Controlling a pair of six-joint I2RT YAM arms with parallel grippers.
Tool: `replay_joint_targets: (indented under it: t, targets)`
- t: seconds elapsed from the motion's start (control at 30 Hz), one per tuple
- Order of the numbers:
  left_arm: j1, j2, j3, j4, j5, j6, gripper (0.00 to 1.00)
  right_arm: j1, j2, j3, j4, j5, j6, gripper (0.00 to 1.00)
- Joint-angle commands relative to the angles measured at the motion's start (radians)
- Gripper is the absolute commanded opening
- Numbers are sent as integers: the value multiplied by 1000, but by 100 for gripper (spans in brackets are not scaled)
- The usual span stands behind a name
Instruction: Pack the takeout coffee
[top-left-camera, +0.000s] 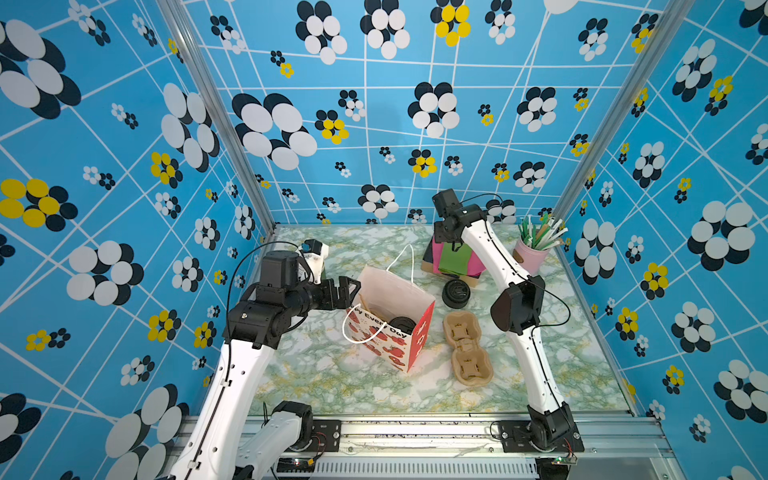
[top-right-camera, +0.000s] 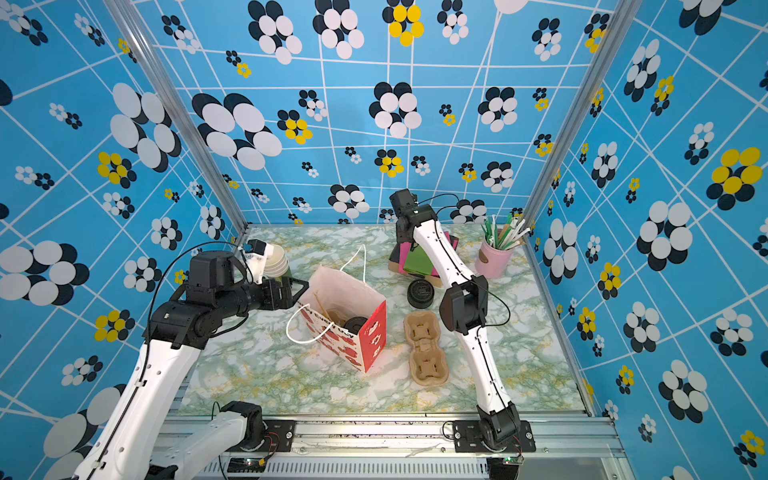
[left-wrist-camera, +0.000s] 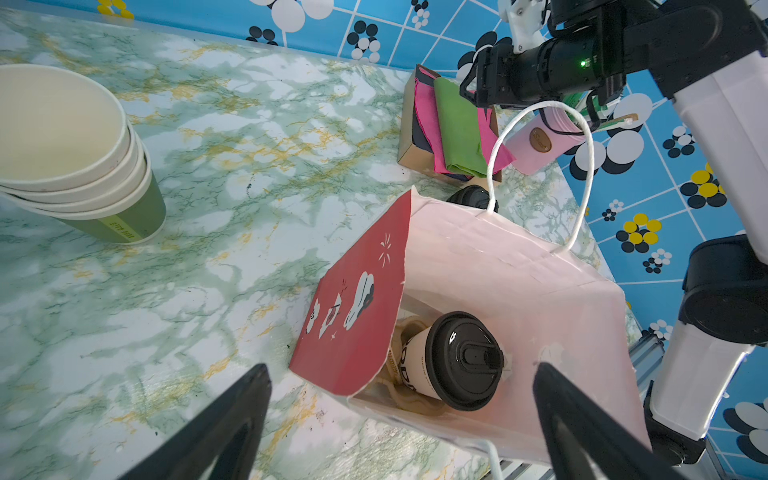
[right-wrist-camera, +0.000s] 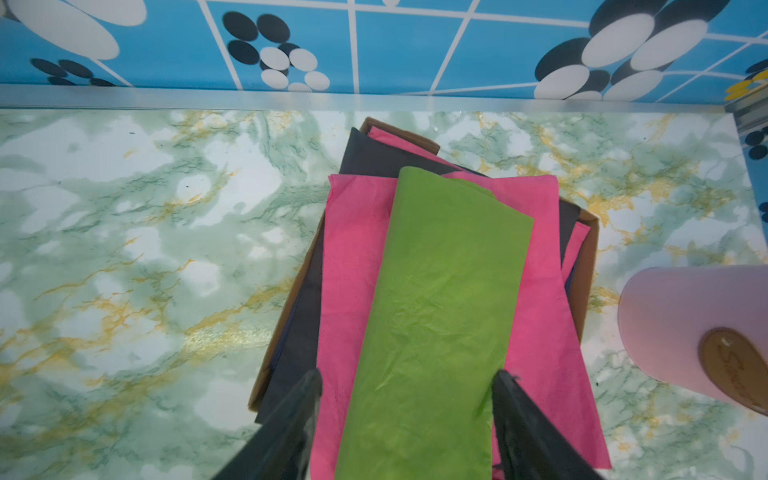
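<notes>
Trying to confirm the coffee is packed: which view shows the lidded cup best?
The left wrist view: the takeout coffee sits inside the bag, lid and side lettering both plain. Both top views catch only its black lid over the bag's rim. The right wrist view misses it, showing napkins and part of the pink straw cup.

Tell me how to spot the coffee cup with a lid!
Find the open red-and-white paper bag with white cord handles in the middle of the green marble tabletop. Inside sits a small white paper cup with dark lettering and a round black plastic sip lid. The stacked cream-and-green paper cups nearby have no lids; the stacked black plastic lids have no cup.
</notes>
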Motion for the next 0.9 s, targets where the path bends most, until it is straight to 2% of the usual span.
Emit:
replay_joint_targets:
  t: [0.0,0.47,0.67,0.87]
  targets:
    - [13,-14,-11,-12,-11,14,99,-2,54,17,35,38,40,64]
    - [22,-13,-8,-22,-10,24,99,-2,167,45,54,88,31,52]
    - [25,-11,-10,-23,-6,23,99,-1,172,45,54,103,16,41]
    - [28,-16,-12,-20,-5,22,99,-3,148,45,45,101,-3,19]
